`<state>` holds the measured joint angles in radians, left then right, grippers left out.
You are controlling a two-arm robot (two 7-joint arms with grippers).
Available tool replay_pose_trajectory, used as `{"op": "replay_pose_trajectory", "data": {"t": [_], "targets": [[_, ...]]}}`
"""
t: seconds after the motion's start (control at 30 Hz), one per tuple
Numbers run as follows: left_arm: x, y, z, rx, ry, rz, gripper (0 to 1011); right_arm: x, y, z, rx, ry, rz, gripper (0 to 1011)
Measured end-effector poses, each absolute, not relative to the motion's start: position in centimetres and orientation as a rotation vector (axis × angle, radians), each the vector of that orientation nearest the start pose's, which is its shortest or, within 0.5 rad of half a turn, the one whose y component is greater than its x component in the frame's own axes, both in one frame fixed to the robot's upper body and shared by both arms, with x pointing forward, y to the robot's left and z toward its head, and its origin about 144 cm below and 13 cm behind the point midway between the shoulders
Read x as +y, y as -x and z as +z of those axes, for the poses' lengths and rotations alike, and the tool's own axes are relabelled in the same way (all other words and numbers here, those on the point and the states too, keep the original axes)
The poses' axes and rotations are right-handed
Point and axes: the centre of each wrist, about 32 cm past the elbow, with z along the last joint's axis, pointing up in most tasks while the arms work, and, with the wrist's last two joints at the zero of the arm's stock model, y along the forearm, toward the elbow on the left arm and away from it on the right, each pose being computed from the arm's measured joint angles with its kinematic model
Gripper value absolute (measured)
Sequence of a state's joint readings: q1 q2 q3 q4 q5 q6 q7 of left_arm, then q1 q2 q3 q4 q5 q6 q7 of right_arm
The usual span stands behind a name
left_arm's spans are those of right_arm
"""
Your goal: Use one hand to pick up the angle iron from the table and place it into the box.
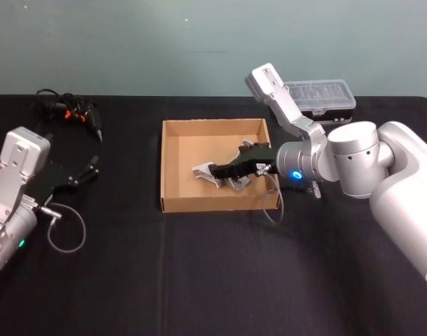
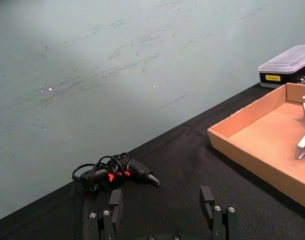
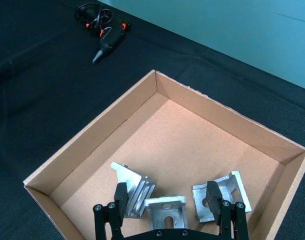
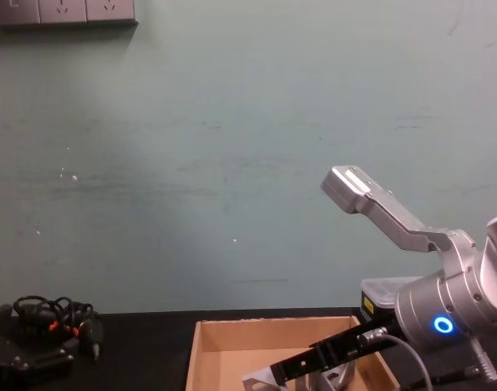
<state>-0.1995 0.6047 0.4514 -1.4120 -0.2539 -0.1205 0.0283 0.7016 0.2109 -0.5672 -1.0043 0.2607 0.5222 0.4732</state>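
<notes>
Over the lower right part of the box (image 1: 173,164), near the centre of the head view, the right gripper (image 1: 205,171) reaches in from the right with its blue ring lit. At the bottom of the right wrist view its fingers (image 3: 121,194) stand spread, with one angle iron (image 3: 165,208) lying between them on the cardboard floor, not clamped. Two more brackets sit just beside it, one (image 3: 132,184) to the picture's left and one (image 3: 221,196) to its right. The piece looks released, so the placing step seems nearly done. To finish cleanly, the arm should lift straight up, jaws kept wide, so no fingertip drags a neighbouring bracket or catches the low wall. At the left edge of the head view the left gripper (image 1: 87,170) is parked over the black table (image 1: 199,280), its fingers apart, near a corded tool (image 1: 72,112).
</notes>
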Motion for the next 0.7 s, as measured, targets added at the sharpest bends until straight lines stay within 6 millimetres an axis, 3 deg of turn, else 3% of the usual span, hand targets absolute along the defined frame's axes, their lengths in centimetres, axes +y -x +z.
{"op": "replay_pose_trajectory", "data": {"t": [0.7], "targets": [[30.97,-48.86,113.98,-0.285,-0.305,1.248,1011,-18.51,-61.72,121.46,0.240,0.522,-0.799,1000]]}}
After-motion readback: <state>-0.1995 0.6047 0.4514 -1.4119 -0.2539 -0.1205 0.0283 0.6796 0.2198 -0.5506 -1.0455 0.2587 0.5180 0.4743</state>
